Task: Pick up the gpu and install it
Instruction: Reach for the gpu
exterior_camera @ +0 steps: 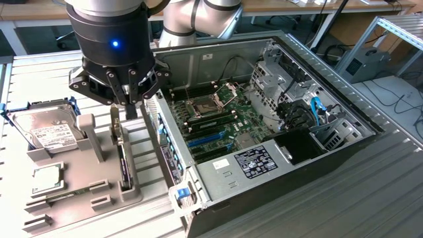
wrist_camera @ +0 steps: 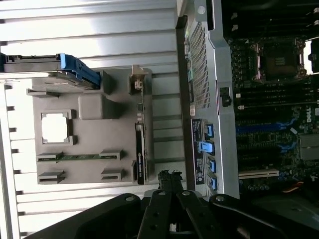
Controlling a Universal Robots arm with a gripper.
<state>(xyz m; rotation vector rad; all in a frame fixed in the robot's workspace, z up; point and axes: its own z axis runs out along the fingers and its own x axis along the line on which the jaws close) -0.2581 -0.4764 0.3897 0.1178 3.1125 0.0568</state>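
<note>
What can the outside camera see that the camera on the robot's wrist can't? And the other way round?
Exterior view: the arm's dark wrist with its blue light, the hard drive's white label, the power supply sticker and the blue cables.
Wrist view: a white slot on the motherboard and the case's holed back panel.
Both: the shut gripper, holding nothing, the gpu standing on edge in the grey holder, and the processor socket.
</note>
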